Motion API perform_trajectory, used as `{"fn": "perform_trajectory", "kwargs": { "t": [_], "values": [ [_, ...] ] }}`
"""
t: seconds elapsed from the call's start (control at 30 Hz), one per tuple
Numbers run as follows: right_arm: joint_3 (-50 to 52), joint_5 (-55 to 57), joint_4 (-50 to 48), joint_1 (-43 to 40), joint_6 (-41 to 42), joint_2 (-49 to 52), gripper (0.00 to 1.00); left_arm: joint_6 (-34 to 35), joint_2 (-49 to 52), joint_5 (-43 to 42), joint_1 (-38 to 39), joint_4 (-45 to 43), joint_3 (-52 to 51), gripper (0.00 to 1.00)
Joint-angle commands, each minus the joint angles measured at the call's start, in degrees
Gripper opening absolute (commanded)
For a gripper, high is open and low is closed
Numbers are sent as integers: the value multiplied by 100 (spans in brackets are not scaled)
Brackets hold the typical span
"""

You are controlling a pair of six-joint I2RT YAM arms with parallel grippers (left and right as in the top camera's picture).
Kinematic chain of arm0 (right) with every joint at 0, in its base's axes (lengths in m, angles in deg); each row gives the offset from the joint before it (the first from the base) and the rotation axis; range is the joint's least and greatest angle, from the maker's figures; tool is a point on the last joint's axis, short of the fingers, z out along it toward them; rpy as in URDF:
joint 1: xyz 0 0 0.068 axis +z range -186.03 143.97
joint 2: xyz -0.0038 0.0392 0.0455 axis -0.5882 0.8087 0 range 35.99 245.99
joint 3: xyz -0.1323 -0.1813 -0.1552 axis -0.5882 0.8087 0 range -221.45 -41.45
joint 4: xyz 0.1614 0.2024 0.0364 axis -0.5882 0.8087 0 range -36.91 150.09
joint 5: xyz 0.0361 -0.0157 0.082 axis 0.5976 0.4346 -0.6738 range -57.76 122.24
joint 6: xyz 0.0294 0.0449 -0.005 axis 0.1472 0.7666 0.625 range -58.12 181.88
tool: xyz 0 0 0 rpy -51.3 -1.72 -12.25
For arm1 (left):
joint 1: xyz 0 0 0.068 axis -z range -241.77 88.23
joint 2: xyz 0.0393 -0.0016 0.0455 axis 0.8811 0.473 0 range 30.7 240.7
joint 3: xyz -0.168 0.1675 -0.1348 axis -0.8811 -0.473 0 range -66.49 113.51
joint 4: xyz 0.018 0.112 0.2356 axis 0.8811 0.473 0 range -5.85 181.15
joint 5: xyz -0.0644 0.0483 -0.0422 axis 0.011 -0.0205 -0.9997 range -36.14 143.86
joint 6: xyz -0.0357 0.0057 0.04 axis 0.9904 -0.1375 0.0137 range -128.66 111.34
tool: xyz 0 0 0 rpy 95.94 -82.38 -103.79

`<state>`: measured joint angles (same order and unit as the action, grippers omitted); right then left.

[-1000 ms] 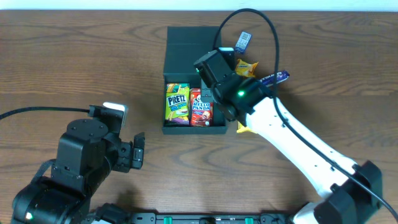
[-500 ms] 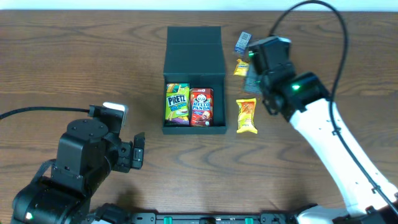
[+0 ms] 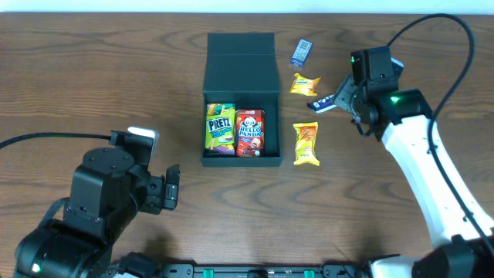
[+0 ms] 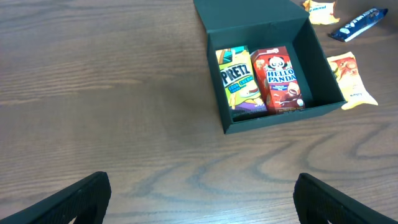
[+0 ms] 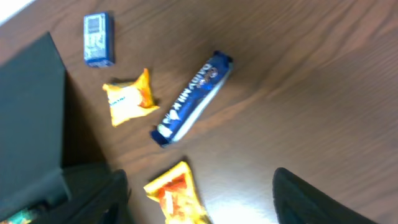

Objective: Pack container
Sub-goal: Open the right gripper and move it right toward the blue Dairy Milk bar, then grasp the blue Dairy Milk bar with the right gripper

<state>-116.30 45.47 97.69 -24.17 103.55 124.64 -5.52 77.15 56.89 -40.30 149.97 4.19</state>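
Wooden worktop [image 3: 93, 69]: right fingers [image 5: 311, 199], moved from container [image 3: 239, 66] to blue bar [image 5: 191, 99], spread empty, likely next pick; left fingers [image 4: 62, 199] spread, empty.

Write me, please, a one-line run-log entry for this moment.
black box: open, holds pretzel box, panda box | right pincer: open, empty, near blue bar | left pincer: open, empty | blue bar: not yet packed

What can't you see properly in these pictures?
- Overhead: the right arm hides one end of the blue bar.
- Right wrist: blur makes the writing on the small blue packet unreadable.
- Right wrist: the bottom edge cuts off the yellow packet.
- Left wrist: the top edge cuts off the lid of the container.
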Motion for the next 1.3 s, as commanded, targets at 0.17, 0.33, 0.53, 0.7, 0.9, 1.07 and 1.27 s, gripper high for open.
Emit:
{"fn": "perform_trajectory", "kwargs": {
  "t": [0.17, 0.33, 0.53, 0.7, 0.9, 1.07, 1.27],
  "values": [
    [39, -470, -546, -33, 876, 1014, 83, 24, -2, 55, -9, 15, -17, 95],
    [-46, -503, -732, -127, 1045, 1639, 82, 24, -2, 52, -9, 15, -17, 95],
    [-769, -1095, -562, -496, 1060, 2575, 76, 24, -2, 55, -9, 15, -17, 95],
    [-1746, -1086, -46, -557, 990, 3174, 75, 24, -2, 52, -9, 15, -17, 95],
    [-2640, -1082, 404, -557, 999, 3742, 72, 24, -2, 52, -9, 15, -17, 95],
    [-2992, -1051, 647, -564, 1023, 4070, 70, 24, -2, 52, -9, 15, -17, 95],
    [-3016, -1137, 774, -605, 1060, 4297, 68, 24, -2, 55, -9, 15, -17, 95]
  ]
}}
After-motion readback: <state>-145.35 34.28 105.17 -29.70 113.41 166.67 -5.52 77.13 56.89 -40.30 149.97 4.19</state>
